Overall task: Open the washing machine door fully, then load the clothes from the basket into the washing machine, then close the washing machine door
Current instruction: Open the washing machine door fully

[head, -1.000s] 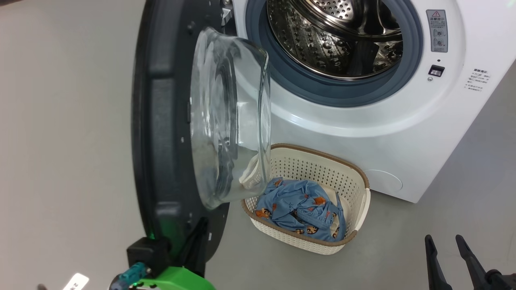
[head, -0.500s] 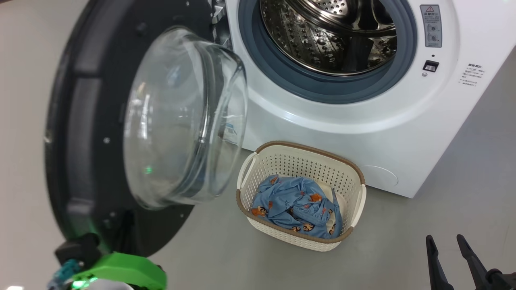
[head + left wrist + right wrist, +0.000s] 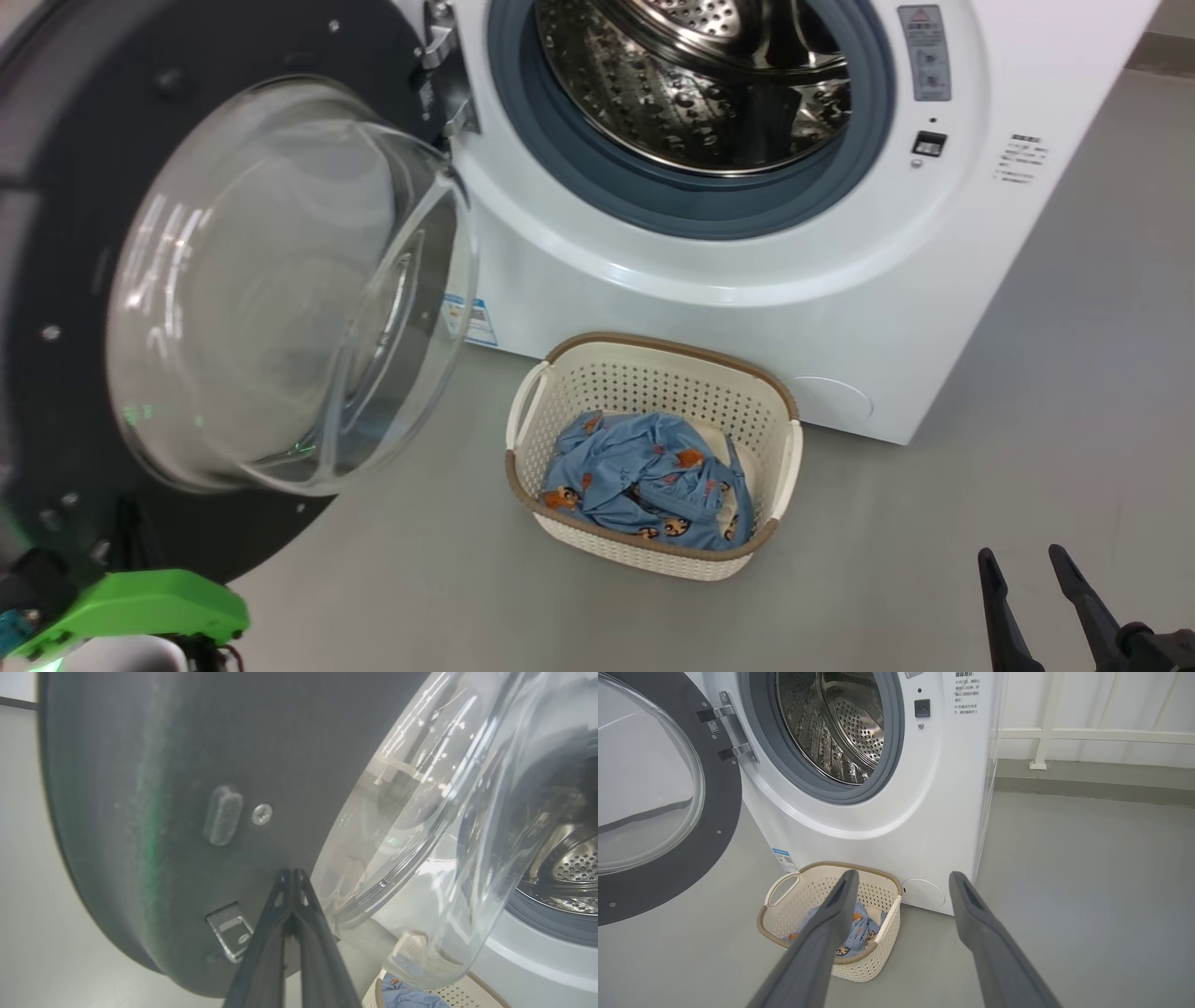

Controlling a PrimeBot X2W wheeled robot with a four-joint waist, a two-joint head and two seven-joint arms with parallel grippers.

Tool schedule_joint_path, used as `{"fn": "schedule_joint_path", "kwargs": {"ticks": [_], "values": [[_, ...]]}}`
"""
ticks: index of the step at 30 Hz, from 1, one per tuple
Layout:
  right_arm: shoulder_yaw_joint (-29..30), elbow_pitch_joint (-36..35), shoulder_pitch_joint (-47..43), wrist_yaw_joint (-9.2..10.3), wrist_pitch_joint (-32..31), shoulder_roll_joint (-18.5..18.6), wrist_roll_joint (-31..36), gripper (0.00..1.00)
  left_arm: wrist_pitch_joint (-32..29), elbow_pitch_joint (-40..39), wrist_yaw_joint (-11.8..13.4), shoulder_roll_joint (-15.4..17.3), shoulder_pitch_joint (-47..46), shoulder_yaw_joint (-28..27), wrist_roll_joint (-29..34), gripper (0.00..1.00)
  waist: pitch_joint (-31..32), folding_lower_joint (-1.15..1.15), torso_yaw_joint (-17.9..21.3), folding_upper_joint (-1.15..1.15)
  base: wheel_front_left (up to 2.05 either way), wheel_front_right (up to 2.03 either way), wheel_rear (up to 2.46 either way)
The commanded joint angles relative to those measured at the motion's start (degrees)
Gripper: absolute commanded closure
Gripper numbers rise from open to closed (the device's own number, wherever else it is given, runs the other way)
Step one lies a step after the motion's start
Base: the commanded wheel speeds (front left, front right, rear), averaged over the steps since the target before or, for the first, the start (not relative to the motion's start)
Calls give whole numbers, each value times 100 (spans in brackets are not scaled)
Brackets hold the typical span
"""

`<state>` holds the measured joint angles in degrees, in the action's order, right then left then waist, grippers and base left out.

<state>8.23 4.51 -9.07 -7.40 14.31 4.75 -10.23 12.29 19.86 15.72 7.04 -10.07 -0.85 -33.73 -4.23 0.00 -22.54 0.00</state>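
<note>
White front-loading washing machine [image 3: 709, 308] stands ahead of you on a grey floor [image 3: 1027, 420], its perforated steel drum [image 3: 691, 84] exposed. The door [image 3: 56, 280] hangs wide open to your left on a metal hinge [image 3: 439, 56], with its black ring and domed glass window [image 3: 280, 289] turned toward you. Your left gripper [image 3: 292, 875] has both dark fingers pressed together with nothing between them, tips at the door's black inner face, just beside a metal latch [image 3: 231, 928]. Your right gripper [image 3: 903, 876] sits low at your right, fingers spread wide and empty. The cream basket [image 3: 653, 373] rests on the floor just before the machine, below the opening. The clothes [image 3: 635, 476], light blue with orange-brown cartoon figures, lie bunched inside it.
</note>
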Motion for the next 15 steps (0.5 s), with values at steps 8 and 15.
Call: {"fn": "schedule_joint_path", "kwargs": {"ticks": [8,15], "values": [[-180,-84,48,-9,69,111,-1,0,252,650,-114,446,-607,-818,-68,100,43,0,392,0,0,0,0],[-181,-80,63,-9,69,122,-10,0,269,924,-236,508,-812,-1211,126,100,50,0,522,0,0,0,0]]}}
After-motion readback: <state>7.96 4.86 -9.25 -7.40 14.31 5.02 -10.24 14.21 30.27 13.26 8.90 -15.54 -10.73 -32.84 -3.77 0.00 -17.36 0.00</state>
